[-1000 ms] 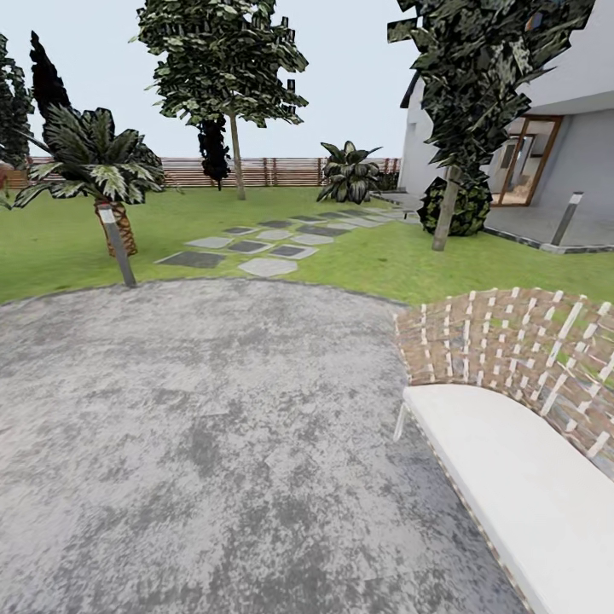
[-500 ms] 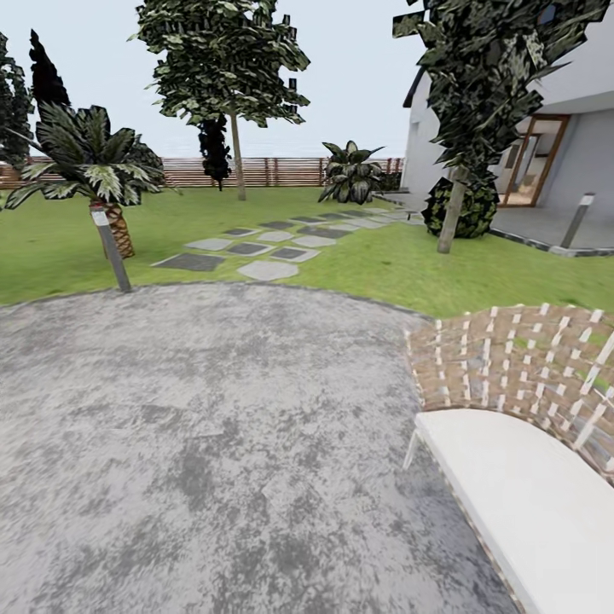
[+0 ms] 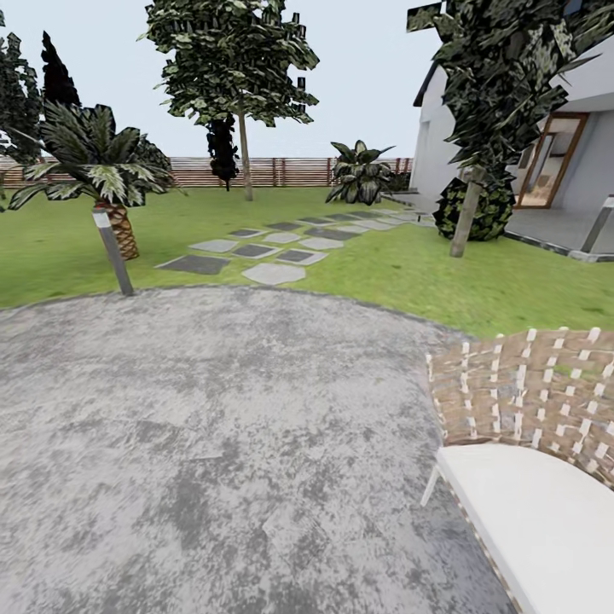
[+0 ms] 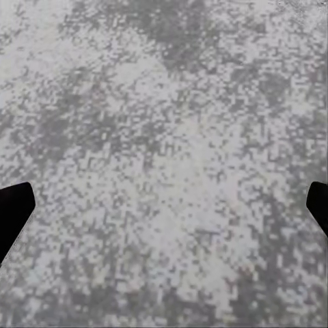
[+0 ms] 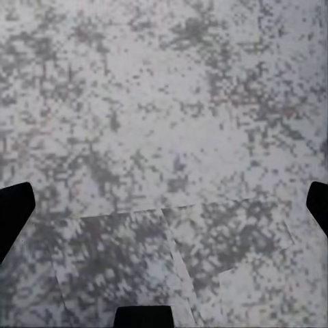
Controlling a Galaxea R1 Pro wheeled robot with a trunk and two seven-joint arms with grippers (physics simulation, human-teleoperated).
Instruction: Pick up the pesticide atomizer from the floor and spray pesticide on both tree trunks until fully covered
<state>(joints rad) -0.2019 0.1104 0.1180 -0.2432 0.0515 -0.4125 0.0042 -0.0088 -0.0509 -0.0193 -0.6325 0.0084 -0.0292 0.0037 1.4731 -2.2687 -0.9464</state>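
Left gripper (image 4: 164, 205) and right gripper (image 5: 164, 205) wide open, empty, over pavement. Steer toward lawn (image 3: 384, 264), scan for sprayer, skirt chair (image 3: 529, 477).

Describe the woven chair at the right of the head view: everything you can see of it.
The woven chair stands at the right edge of the grey mottled pavement, cut off by the picture's border. Its curved backrest is a lattice of brown and white straps, with green lawn showing through the gaps. Below it lies a smooth white seat cushion, and one thin pale leg slants down to the pavement. Nothing rests on it.
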